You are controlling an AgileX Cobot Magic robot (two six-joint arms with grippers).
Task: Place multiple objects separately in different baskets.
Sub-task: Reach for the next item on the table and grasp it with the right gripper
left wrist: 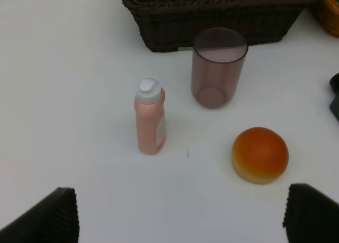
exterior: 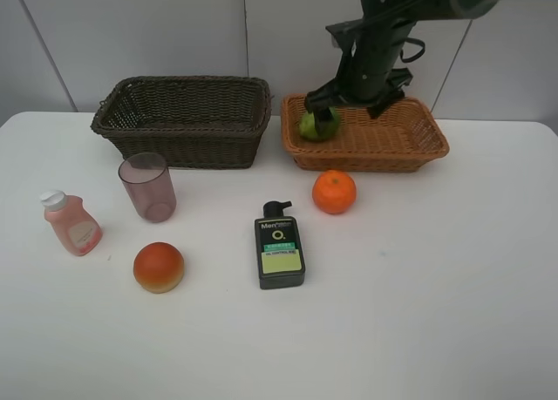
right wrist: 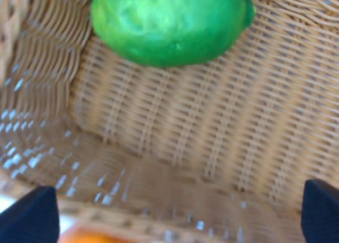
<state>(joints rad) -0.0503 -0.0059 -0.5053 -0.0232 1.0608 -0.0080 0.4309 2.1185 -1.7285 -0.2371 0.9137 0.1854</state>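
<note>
Right gripper hangs with jaws spread wide just above the green lime, which lies free in the left end of the tan basket at upper right, apparently its chosen bin, while five other objects wait on the white surface.

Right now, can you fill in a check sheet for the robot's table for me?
Surface: white table.
Job's things: lime in tan basket; dark basket beside it; tangerine, pump bottle, purple cup, pink bottle, red-orange fruit on the table.
Clutter: nothing seen.
End effectors: left end effector open, holding nothing; right end effector open above the lime.
Cables: dark cable loop by right arm.
Surroundings: pale wall panels.
</note>
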